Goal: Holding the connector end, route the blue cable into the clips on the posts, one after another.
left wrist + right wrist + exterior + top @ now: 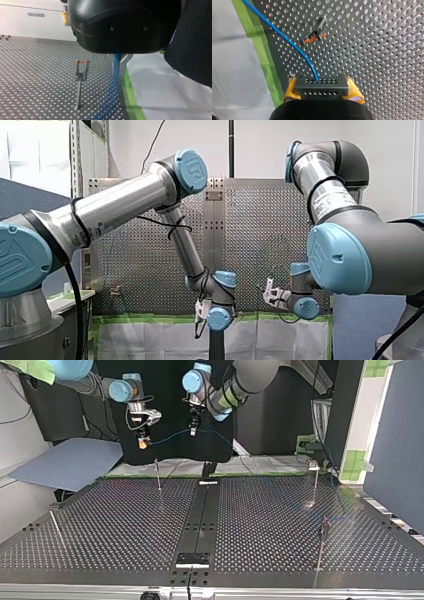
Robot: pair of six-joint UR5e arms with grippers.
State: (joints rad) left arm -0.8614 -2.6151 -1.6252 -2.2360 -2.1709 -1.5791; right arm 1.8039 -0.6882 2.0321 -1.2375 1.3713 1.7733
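Right pincer (322, 90) pinches the grey perforated connector block (321, 86); left pincer (120, 66) seemingly grips the thin blue cable (288, 40), so its span hangs ready for clipping.

Bright, even room light. Sheen along left arm (125, 202) tube. Speckled glare across table (115, 525), reflections toward its near edge in top view. Dark, blurred housing on left gripper (119, 71); cable (116, 67) smeared.

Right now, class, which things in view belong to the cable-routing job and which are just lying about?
Job: blue cable, connector, clip posts, my right gripper, my left gripper.
Lying about: green tape, white sheet, blue-grey board.
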